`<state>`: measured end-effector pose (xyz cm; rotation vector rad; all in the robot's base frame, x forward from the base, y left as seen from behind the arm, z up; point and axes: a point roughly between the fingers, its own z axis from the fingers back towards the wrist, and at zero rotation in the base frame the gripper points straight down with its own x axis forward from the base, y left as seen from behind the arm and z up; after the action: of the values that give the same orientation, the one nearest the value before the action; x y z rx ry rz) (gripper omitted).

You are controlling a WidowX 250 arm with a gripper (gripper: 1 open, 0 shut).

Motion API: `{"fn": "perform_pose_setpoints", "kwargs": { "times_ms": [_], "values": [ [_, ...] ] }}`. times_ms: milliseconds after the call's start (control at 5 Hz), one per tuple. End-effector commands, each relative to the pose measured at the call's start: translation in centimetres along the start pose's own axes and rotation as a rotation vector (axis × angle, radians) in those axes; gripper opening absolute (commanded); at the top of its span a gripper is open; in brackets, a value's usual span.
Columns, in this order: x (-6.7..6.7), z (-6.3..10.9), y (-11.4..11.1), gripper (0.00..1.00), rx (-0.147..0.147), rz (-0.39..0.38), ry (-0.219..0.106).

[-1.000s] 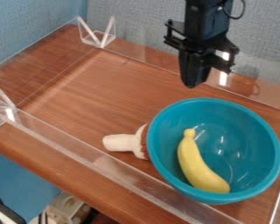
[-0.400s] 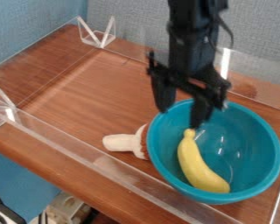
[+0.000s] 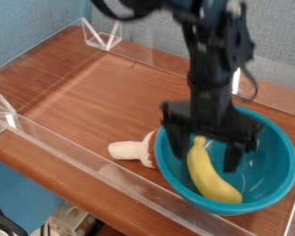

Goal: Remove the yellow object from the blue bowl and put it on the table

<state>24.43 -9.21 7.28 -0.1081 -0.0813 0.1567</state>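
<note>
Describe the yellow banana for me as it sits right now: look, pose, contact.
The yellow object is a small, smooth, plain yellow toy banana, gently curved and plastic-looking. It lies inside the blue bowl, resting on the bowl's inner surface and running lengthwise from the far side toward the near rim. The gripper is down in the bowl with its jaws spread open on either side of the banana's upper end, which is partly hidden; whether they touch it is unclear.
</note>
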Motion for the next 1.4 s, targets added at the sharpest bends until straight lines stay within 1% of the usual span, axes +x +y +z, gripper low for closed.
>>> {"fn": "perform_pose_setpoints", "kwargs": {
  "times_ms": [0,200,400,600,1000,1200],
  "values": [
    [0.6,-0.6,1.0,1.00,-0.013,0.161,-0.060],
    [1.3,-1.6,2.7,1.00,-0.017,0.308,-0.082],
    [1.9,-2.3,2.7,1.00,-0.012,0.401,-0.089],
    [2.1,-2.9,2.1,1.00,-0.001,0.478,-0.088],
    [3.1,-4.7,0.5,1.00,0.005,0.497,-0.067],
    [3.9,-5.6,0.8,1.00,0.010,0.524,-0.069]
  ]
}}
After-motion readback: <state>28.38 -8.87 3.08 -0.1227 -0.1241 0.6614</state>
